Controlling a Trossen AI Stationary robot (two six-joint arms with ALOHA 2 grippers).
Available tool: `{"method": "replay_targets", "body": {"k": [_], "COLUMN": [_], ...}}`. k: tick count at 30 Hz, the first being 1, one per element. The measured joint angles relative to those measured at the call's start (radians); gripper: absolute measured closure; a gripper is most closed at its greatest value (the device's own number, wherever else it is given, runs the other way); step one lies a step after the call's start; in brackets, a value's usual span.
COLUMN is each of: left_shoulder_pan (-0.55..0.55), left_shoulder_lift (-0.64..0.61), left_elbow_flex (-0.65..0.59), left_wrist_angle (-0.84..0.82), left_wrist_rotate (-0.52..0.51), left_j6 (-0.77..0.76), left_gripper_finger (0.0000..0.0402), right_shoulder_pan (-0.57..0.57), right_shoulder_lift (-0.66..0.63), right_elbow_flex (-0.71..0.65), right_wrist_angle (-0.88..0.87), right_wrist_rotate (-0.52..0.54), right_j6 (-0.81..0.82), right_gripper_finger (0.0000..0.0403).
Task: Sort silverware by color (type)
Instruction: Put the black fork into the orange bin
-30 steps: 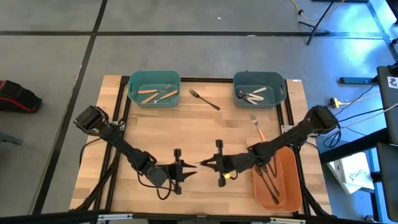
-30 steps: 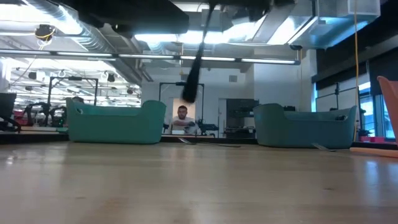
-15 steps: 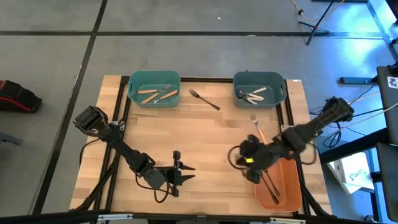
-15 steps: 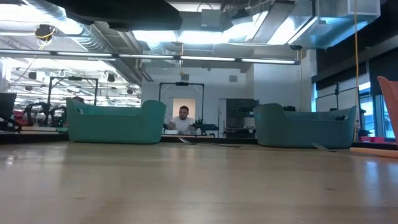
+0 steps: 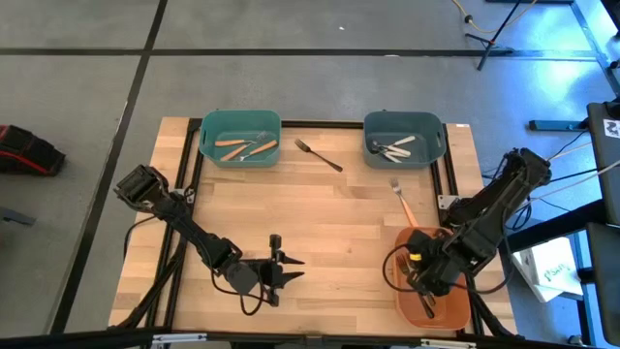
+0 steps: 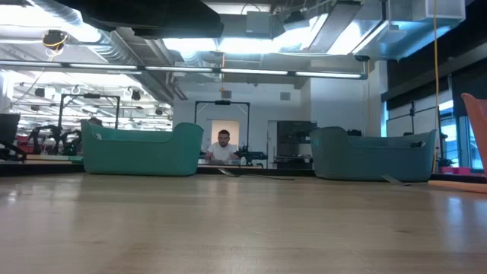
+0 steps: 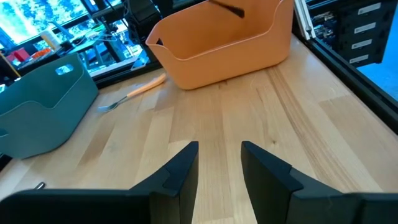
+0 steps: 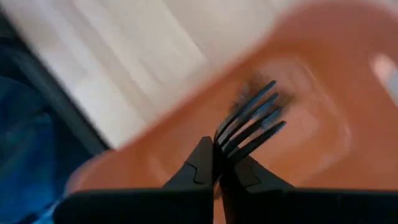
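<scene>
A pale wooden table (image 5: 320, 208) stands on grey flooring; the low view looks into a lit workshop where a person (image 6: 223, 147) sits. The right gripper (image 8: 216, 163) hangs over the orange bin (image 5: 463, 308), pinched on a dark fork (image 8: 252, 126), apparently just below its tines. The left gripper (image 7: 219, 160) rests near the table's front edge, fingers parted. An orange-handled fork (image 5: 401, 200) lies loose between the right teal bin and the orange bin, and another dark fork (image 5: 319, 155) between the teal bins (image 5: 240, 138).

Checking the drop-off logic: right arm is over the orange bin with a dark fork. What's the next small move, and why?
Probably open the right gripper and drop the dark fork. The wrist view shows it pinched between the fingers directly above the orange bin, which already holds dark utensils. A slight lowering first might soften the drop. The left gripper waits, open, over the table's near middle.
</scene>
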Motion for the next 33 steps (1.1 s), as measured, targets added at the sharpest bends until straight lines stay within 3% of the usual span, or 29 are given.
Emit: {"method": "replay_targets", "body": {"k": [6,17,22,27,33], "left_shoulder_pan": [0.006,0.024,0.024,0.024,0.024], "left_shoulder_lift": [0.0,0.0,0.0,0.0,0.0], "left_elbow_flex": [0.0,0.0,0.0,0.0,0.001], "left_wrist_angle": [0.0,0.0,0.0,0.0,0.001], "left_wrist_rotate": [0.0,0.0,0.0,0.0,0.0], "left_j6": [0.0,0.0,-0.001,0.0,0.001], "left_gripper_finger": [0.0285,0.0285,0.0285,0.0285,0.0285], "right_shoulder_pan": [0.006,-0.014,-0.014,-0.034,-0.089], "right_shoulder_lift": [0.0,-0.002,-0.002,-0.025,-0.061], "right_elbow_flex": [-0.185,-0.372,-0.375,-0.363,-0.233], "right_wrist_angle": [0.077,0.197,0.205,0.195,0.112], "right_wrist_rotate": [-0.064,-0.055,-0.063,-0.156,-0.159], "right_j6": [0.026,0.035,0.048,0.033,-0.02], "right_gripper_finger": [0.0402,0.0396,0.0334,0.0263,0.0231]}}
